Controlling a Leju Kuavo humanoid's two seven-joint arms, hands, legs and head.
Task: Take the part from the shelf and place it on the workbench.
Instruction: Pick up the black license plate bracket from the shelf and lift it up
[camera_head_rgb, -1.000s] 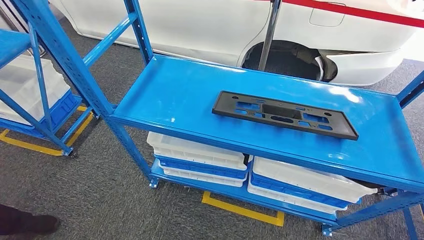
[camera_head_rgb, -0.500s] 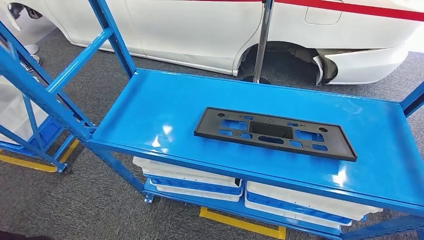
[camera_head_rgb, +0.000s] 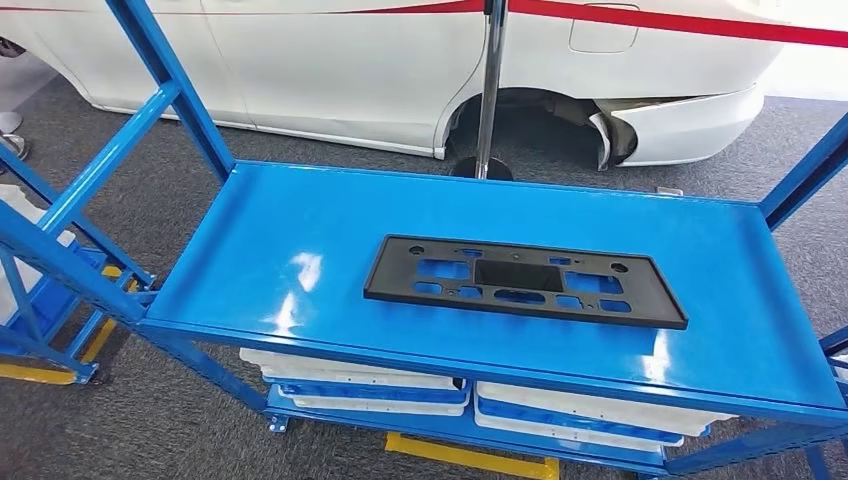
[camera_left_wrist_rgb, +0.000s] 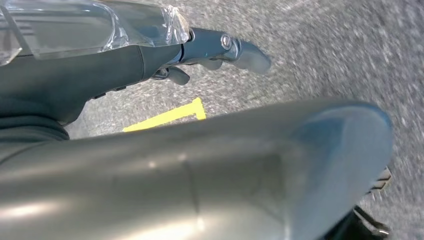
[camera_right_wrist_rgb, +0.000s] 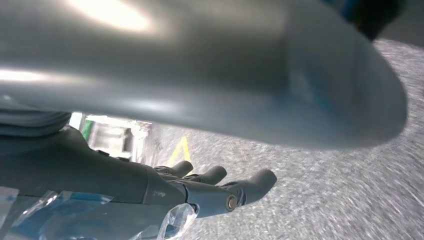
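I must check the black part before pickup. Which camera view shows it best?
The head view: the black part lies flat and whole on the blue shelf. Both wrist views look at grey floor past the left hand and right hand.

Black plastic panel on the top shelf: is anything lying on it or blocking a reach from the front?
Nothing visible does: the flat black plastic panel lies alone on the blue metal shelf, its front edge unobstructed.
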